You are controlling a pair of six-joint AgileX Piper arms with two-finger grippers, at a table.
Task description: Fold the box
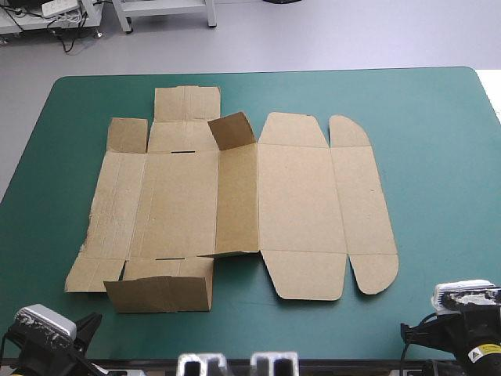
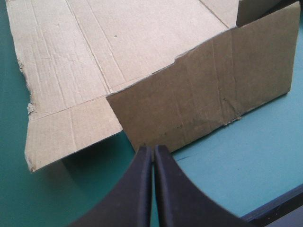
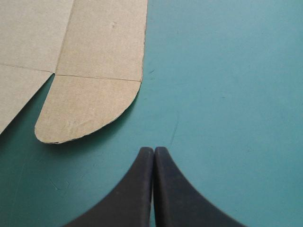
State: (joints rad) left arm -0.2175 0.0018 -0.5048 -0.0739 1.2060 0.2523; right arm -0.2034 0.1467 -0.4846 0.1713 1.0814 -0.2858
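— Left pincer [image 2: 152,149] and right pincer [image 3: 154,150] are both pressed together, empty, at the near edge of the surface [image 1: 423,157].
— And the box [image 1: 235,204]?
— Mid-surface, mostly flat, with its near flap [image 2: 203,104] half raised. Folding looks barely begun. Next, the left pincer probably has to take that flap and stand it upright.

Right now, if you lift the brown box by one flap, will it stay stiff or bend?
The box would probably hinge at its creases rather than stay flat: its near flap already stands raised. It looks thin and likely light, so a push may slide it across the teal-green cover. Its ragged left edge could tear further.
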